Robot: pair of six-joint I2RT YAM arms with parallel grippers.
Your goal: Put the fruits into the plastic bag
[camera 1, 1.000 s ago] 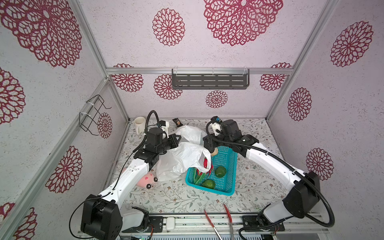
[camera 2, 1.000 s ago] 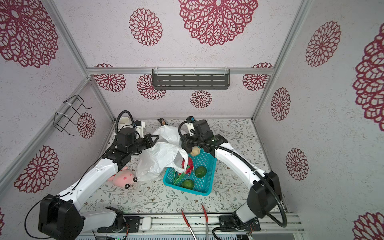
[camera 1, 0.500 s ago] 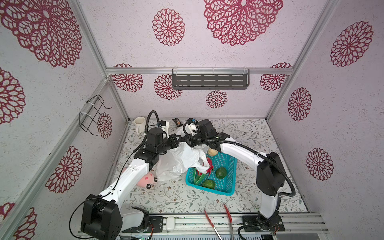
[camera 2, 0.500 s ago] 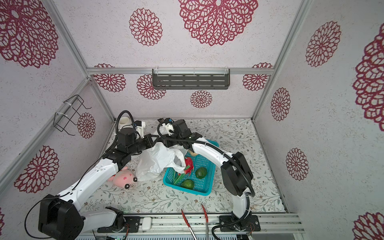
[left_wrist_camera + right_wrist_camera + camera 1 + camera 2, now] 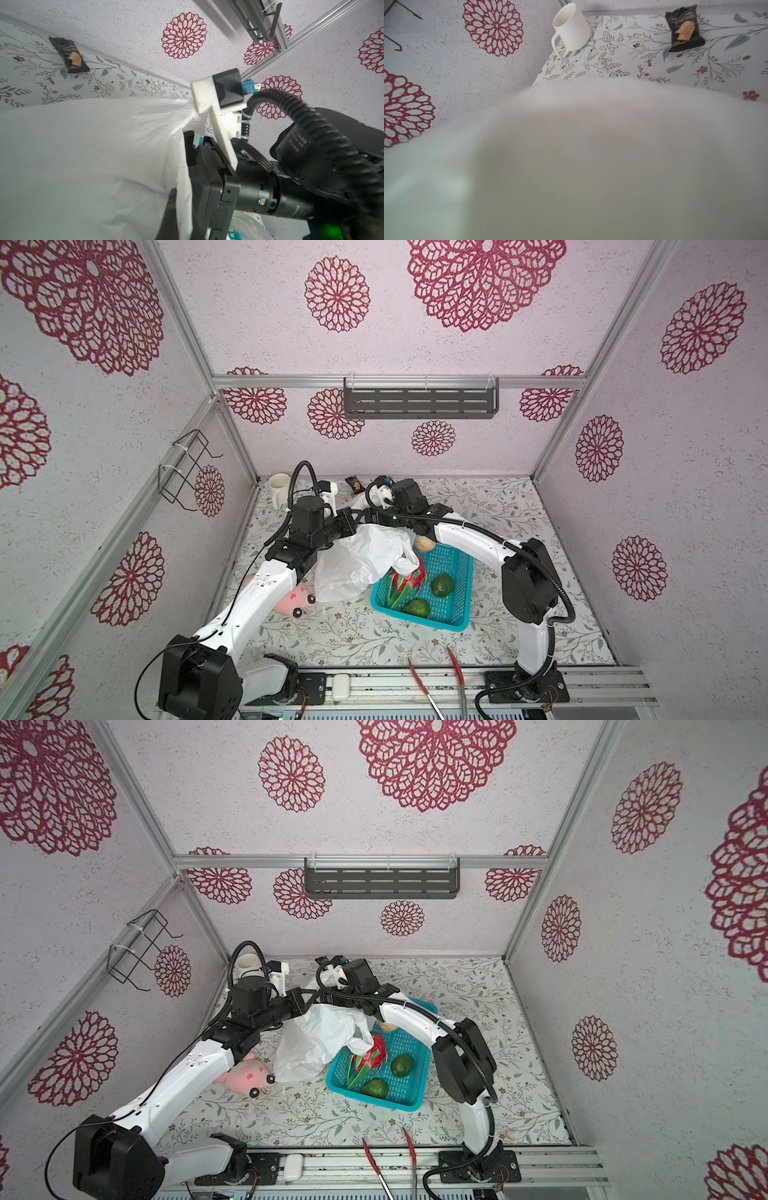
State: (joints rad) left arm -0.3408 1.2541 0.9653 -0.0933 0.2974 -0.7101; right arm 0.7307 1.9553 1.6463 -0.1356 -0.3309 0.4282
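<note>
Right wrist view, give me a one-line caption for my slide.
Blurred white plastic bag fills the foreground; a white mug and a dark snack packet sit beyond on the floral tabletop.

— What kind of place am I driving in?
— A lab robot cell, as far as I can see: an aluminium frame (image 5: 291,382) holding wallpapered panels (image 5: 457,344), and two white arms (image 5: 257,593) mounted on a rail (image 5: 598,680) at the front.
— Not a home?
— No. Only the floral tabletop (image 5: 353,635), mug (image 5: 278,489) and shelf (image 5: 419,403) look homely.
</note>
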